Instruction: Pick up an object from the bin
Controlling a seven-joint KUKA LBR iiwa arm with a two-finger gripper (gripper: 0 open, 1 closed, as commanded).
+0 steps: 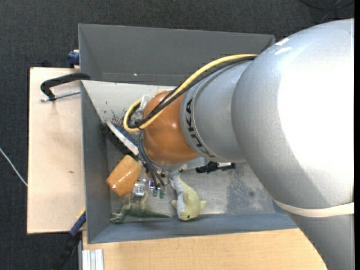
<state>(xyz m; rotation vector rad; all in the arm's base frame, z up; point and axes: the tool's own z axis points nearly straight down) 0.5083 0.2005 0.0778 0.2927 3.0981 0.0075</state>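
The silver arm point(292, 122) looms nearest us; its gripper point(149, 187) sits at the bin's point(169, 49) seven o'clock, an orange block point(122, 176) just beside it at nine, a green toy lizard point(138, 211) at six. We cannot tell its opening.

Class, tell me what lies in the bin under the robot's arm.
Poking out below the arm: an orange block, a green toy, a pale yellow soft toy and a black pen-like thing. The arm covers the middle of the bin; whatever lies there is hidden.
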